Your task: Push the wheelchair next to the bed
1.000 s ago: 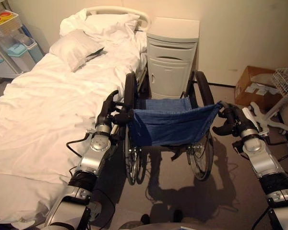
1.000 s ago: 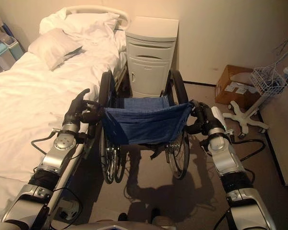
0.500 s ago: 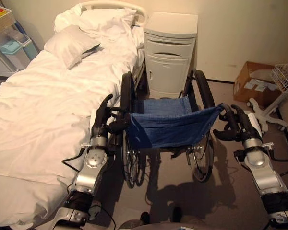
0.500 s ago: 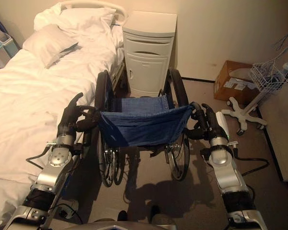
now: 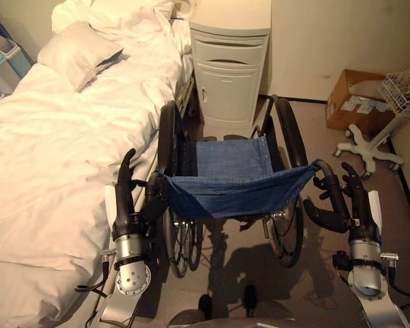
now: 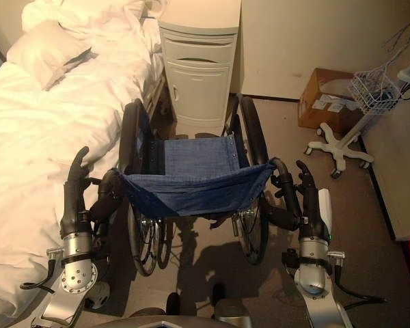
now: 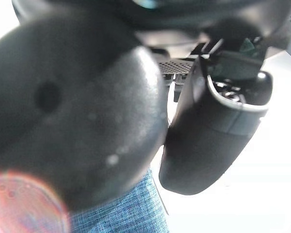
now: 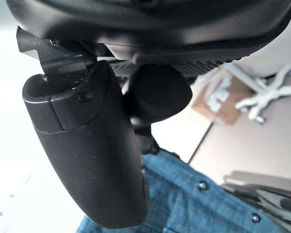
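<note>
Wheelchair (image 5: pixel 232 184) stands on the floor (image 5: pixel 328 178) right alongside the bed (image 5: pixel 48 150), its near-side big wheel (image 5: pixel 165 147) close to the mattress edge, front end pointing at the bedside cabinet (image 5: pixel 231 65). Blue sling backrest (image 5: pixel 236 188) sags between the two push handles.

Handling guess: metal frame is stiff and fairly heavy, rolls easily on its wheels, may veer if pushed unevenly; the fabric back is soft and no good for pushing. Sensible grip is the two rear handles (image 6: pixel 281 179), both at once.

Left hand (image 5: pixel 123 205) is at the left handle, thumb hooked toward it, fingers pointing up fairly straight, so more resting against it than wrapped. Right hand (image 6: pixel 307 201) is at the right handle, thumb curled under the grip, fingers lying along it.

Further out: pillow (image 5: pixel 78 51), cardboard box (image 5: pixel 355 102), wheeled stand base (image 5: pixel 365 147), wire basket (image 5: pixel 403 92).

Writing: white labels on the box, too small to read. No brand legible on the chair.
</note>
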Robot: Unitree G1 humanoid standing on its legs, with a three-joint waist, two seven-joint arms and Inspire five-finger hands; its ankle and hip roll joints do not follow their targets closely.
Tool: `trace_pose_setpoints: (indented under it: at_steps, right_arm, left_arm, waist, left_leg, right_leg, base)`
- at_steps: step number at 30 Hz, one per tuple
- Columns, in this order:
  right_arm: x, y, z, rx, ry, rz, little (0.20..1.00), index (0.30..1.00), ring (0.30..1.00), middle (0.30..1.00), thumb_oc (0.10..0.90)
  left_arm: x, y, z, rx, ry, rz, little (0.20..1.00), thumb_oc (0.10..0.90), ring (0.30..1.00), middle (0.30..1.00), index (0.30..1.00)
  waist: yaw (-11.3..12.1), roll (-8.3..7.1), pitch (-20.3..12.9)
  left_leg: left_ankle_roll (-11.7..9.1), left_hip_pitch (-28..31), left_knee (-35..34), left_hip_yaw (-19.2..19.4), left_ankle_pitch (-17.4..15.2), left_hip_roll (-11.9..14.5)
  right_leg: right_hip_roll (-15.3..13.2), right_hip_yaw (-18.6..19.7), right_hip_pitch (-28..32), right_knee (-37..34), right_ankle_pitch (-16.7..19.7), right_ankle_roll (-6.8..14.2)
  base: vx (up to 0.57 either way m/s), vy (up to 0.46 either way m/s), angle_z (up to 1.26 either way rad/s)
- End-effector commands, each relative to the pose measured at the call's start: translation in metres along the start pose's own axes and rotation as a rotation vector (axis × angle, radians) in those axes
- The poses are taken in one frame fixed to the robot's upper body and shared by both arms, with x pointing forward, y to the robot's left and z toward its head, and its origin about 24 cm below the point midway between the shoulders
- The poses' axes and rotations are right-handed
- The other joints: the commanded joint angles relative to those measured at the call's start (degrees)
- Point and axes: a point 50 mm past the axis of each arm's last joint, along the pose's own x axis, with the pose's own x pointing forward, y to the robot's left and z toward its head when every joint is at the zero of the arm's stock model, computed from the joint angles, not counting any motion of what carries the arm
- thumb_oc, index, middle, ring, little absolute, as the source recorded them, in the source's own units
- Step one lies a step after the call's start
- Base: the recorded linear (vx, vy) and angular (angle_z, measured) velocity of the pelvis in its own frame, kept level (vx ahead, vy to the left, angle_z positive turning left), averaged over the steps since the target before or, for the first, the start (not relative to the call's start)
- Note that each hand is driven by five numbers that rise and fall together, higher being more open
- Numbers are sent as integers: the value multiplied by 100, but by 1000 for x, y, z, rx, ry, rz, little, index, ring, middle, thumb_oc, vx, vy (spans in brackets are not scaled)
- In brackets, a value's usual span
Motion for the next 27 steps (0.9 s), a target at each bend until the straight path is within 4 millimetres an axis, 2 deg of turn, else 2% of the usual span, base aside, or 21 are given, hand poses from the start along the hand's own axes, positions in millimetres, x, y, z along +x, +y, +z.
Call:
trace_pose_setpoints:
  at_steps: [1, 6, 9, 12, 16, 18, 20, 21, 24, 27]
  right_arm:
    - [16, -13, 16, 23, -144, -155, 900, 900, 900, 900, 800]
    - [21, -14, 18, -16, -159, -150, 900, 900, 900, 900, 800]
    - [23, -14, 21, -41, -177, -152, 900, 900, 900, 900, 800]
    - [29, -13, 25, -70, -185, -141, 900, 900, 900, 900, 800]
    - [35, -17, 26, -134, -185, -130, 900, 900, 900, 900, 800]
    - [38, -19, 28, -171, -194, -133, 900, 900, 900, 900, 800]
    - [42, -23, 32, -221, -224, -151, 900, 900, 900, 900, 800]
    - [42, -23, 32, -221, -225, -151, 900, 900, 900, 900, 800]
    - [48, -26, 35, -285, -247, -163, 900, 900, 900, 900, 800]
    - [52, -26, 35, -356, -247, -139, 900, 900, 900, 900, 800]
  left_arm:
    - [20, 38, 14, 109, -196, 166, 900, 800, 900, 900, 900]
    - [23, 37, 12, 93, -148, 133, 900, 800, 900, 900, 900]
    - [25, 33, 3, 114, -80, 62, 900, 800, 900, 900, 900]
    - [26, 25, -11, 168, 44, -92, 900, 800, 900, 900, 900]
    - [28, 29, -24, 246, 148, -181, 900, 800, 900, 900, 900]
    - [31, 32, -27, 315, 164, -198, 900, 800, 900, 900, 900]
    - [40, 41, -23, 449, 103, -165, 900, 800, 900, 900, 900]
    - [40, 41, -23, 450, 102, -164, 900, 800, 900, 900, 900]
    - [51, 48, -18, 608, 59, -164, 900, 800, 900, 900, 900]
    - [54, 52, -28, 701, 158, -237, 900, 800, 900, 900, 900]
  waist:
    - [123, -92, -236]
    - [158, -97, -252]
    - [167, -96, -268]
    - [171, -61, -281]
    - [160, -3, -290]
    - [151, 26, -297]
    - [141, 59, -307]
    - [141, 58, -305]
    - [142, 96, -324]
    - [133, 125, -345]
  left_leg:
    - [56, -107, 259, 275, -386, -139]
    - [60, -95, 238, 273, -389, -148]
    - [61, -103, 255, 282, -395, -153]
    - [66, -101, 257, 306, -391, -150]
    - [67, -99, 257, 335, -378, -145]
    - [73, -94, 260, 351, -373, -145]
    - [78, -84, 262, 356, -369, -150]
    - [78, -83, 262, 356, -369, -150]
    - [73, -91, 265, 339, -357, -157]
    - [59, -97, 260, 329, -346, -153]
  right_leg:
    - [-12, 137, -162, 698, -400, 62]
    - [-16, 101, -143, 676, -405, 69]
    - [-21, 98, -143, 682, -407, 71]
    - [-21, 86, -146, 686, -415, 73]
    - [-22, 77, -150, 697, -425, 83]
    - [-24, 67, -141, 698, -427, 86]
    - [-26, 65, -122, 694, -433, 83]
    - [-26, 65, -122, 694, -433, 83]
    - [-26, 71, -112, 682, -431, 77]
    - [-29, 75, -110, 671, -433, 83]
  base:
    - [0, 0, 0]
    - [0, 0, 0]
    - [1, 1, 1]
    - [0, 0, 0]
    - [2, 8, 0]
    - [13, 15, 0]
    - [0, 0, 0]
    - [0, 0, 0]
    - [5, 11, 0]
    - [0, 0, 0]
